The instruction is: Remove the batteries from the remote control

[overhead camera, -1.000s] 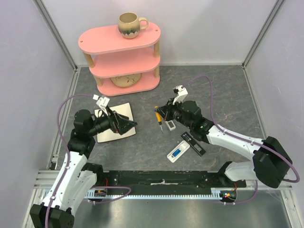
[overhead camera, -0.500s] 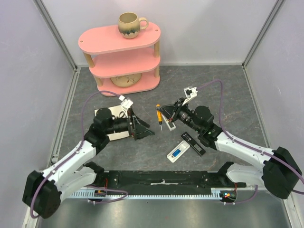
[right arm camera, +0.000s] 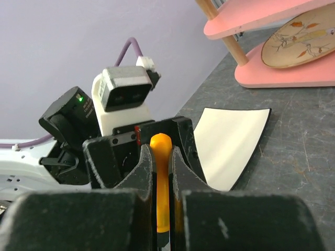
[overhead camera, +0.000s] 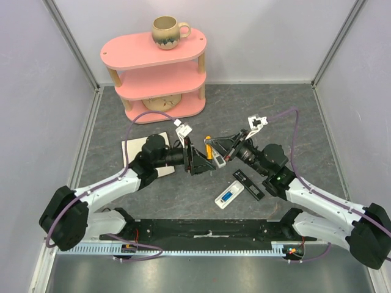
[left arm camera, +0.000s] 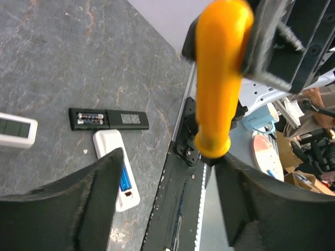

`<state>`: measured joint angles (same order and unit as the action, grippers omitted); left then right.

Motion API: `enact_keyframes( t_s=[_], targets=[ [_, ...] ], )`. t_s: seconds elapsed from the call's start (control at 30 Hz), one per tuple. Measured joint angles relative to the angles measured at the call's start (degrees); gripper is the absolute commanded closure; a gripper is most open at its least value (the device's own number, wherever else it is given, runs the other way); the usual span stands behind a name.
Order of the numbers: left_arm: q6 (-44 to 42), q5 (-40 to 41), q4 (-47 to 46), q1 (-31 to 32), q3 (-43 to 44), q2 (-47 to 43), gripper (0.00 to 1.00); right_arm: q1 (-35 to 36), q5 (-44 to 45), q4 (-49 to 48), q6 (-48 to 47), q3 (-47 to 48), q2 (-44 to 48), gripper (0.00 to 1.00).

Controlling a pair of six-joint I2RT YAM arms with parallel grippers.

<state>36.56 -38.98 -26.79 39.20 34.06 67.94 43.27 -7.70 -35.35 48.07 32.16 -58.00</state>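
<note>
The white remote control (overhead camera: 229, 195) lies face down on the table with its compartment open, and blue batteries (overhead camera: 227, 196) sit inside. It also shows in the left wrist view (left arm camera: 107, 149), with the blue batteries (left arm camera: 124, 179) in it. My right gripper (overhead camera: 215, 146) is shut on the orange-handled screwdriver (overhead camera: 209, 141) and holds it above the table. In the right wrist view the gripper (right arm camera: 160, 150) clamps the orange handle (right arm camera: 161, 183). My left gripper (overhead camera: 198, 162) is open and faces it. The handle end (left arm camera: 215, 89) hangs just beyond its fingertips (left arm camera: 104, 178).
A long black strip (overhead camera: 248, 183) lies right of the white remote. A small white piece (overhead camera: 218, 161) lies under the grippers. A cream mat (overhead camera: 135, 152) lies at the left. A pink shelf (overhead camera: 156, 73) with a mug (overhead camera: 168, 30) stands at the back.
My left arm has swung right and reached its open gripper up to the screwdriver. My right gripper has taken the screwdriver off the table and holds it out towards the left gripper.
</note>
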Motion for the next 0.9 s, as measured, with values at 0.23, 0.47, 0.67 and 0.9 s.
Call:
enact_keyframes(
  t_s=[0.23,0.47,0.67,0.9],
  targets=[
    [3.5,-2.1,-6.1,1.3,1.7,3.3,0.98,-0.8,1.7,-1.5,1.2,-2.9,1.1,0.97],
    [3.3,-2.0,-4.5,1.1,1.6,1.6,0.98,-0.6,1.2,1.0,-0.5,-2.5,3.2,0.37],
    [-0.3,-0.4,2.1,1.0,1.6,-4.7,0.98,-1.6,-5.2,12.5,-8.3,3.1,3.1,0.21],
    [-4.9,-0.1,10.3,1.0,2.3,-8.3,0.98,-5.8,-17.3,15.6,-10.8,6.8,1.2,0.27]
  ],
)
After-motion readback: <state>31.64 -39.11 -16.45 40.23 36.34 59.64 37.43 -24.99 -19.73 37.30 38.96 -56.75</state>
